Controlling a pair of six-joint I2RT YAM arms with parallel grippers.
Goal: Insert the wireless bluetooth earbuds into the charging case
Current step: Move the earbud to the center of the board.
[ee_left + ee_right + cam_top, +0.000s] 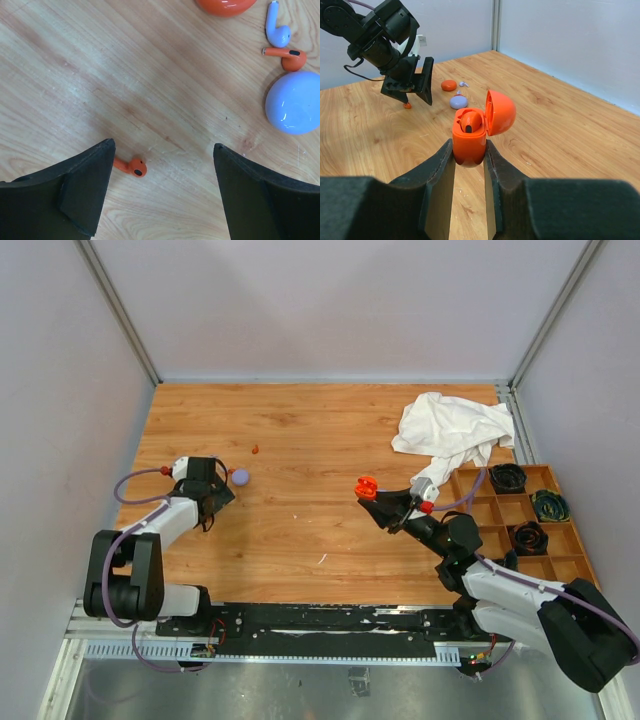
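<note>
My right gripper is shut on the orange-red charging case, held above the table with its lid swung open. One orange-red earbud sits in the case. In the top view the case is right of centre. My left gripper is open just above the wood. A loose orange-red earbud lies between its jaws, close to the left finger. Another orange-red earbud and a lavender earbud lie further off, beside a closed lavender case.
An orange-red disc lies beyond the earbuds. A crumpled white cloth lies at the back right. A wooden compartment tray with black coiled cables stands along the right edge. Grey walls enclose the table.
</note>
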